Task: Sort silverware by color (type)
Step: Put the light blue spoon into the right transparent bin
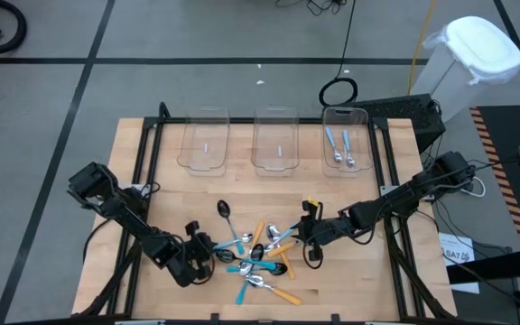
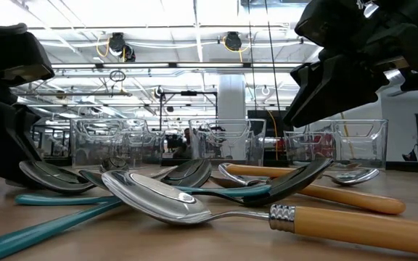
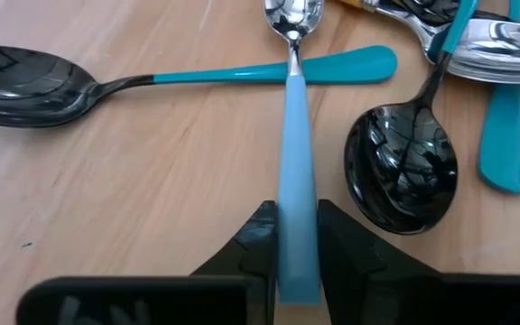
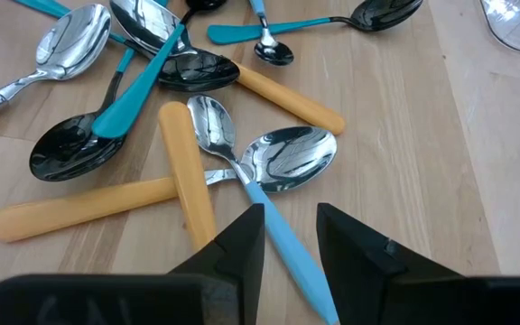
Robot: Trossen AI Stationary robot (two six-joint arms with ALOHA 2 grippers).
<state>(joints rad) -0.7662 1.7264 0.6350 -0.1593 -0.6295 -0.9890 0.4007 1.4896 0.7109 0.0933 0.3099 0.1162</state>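
Note:
A heap of spoons [image 1: 260,257] lies on the wooden table: teal handles with black bowls, orange and light-blue handles with silver bowls. My left gripper [image 1: 208,251] is at the heap's left side, shut on a light-blue-handled spoon [image 3: 294,135]. My right gripper [image 1: 307,236] is at the heap's right side, open. Its fingers [image 4: 242,248] stand on either side of another light-blue handle [image 4: 283,235], whose silver bowl [image 4: 287,158] rests against an orange-handled spoon [image 4: 188,171]. Two light-blue spoons [image 1: 341,149] lie in the right-hand bin. My left gripper pinches the light-blue spoon's handle [image 3: 296,235] between its two fingers [image 3: 255,239], toward the handle's free end. The fingers lie along the handle. The spoon points straight away from the gripper, and its neck crosses over a teal handle [image 3: 242,72].
Three clear bins [image 1: 204,140] [image 1: 274,140] [image 1: 345,140] stand in a row at the table's far side; the left and middle ones hold no spoons. Bare wood lies between bins and heap. A white lidded container [image 1: 472,63] stands off the table, far right.

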